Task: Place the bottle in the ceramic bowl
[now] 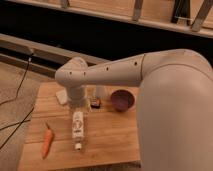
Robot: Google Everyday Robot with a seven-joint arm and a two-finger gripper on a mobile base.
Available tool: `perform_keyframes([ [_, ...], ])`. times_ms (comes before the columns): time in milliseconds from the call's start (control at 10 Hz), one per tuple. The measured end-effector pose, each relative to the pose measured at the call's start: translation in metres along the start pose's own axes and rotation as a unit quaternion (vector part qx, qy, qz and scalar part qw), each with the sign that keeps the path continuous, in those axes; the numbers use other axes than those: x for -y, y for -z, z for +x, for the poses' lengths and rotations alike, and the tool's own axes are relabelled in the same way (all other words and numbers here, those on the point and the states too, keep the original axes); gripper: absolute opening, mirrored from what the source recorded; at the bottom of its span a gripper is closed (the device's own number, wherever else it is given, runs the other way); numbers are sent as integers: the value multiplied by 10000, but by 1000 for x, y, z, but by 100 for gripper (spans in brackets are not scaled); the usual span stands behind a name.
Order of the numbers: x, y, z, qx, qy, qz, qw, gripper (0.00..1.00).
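The bottle (pixel 77 127) is slim and pale with a white label. It lies flat on the wooden table (pixel 107 142), cap end towards the front edge. The ceramic bowl (pixel 121 100) is dark purple-maroon and stands upright at the back right of the table, a short way right of the bottle. My gripper (pixel 79 107) hangs below the white arm (pixel 115 75), well above the far end of the bottle. The arm hides most of it.
An orange carrot (pixel 46 141) lies at the front left. A white object (pixel 61 96) sits at the back left. A pale cup (pixel 100 91) and a small dark item (pixel 96 103) stand between arm and bowl. Cables (pixel 17 90) run on the floor at left.
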Motion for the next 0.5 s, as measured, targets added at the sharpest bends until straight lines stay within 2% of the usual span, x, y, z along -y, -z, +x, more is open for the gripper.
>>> perform_keyframes([
  [500,-10,-47,-14,-390,151,-117,9991,65],
])
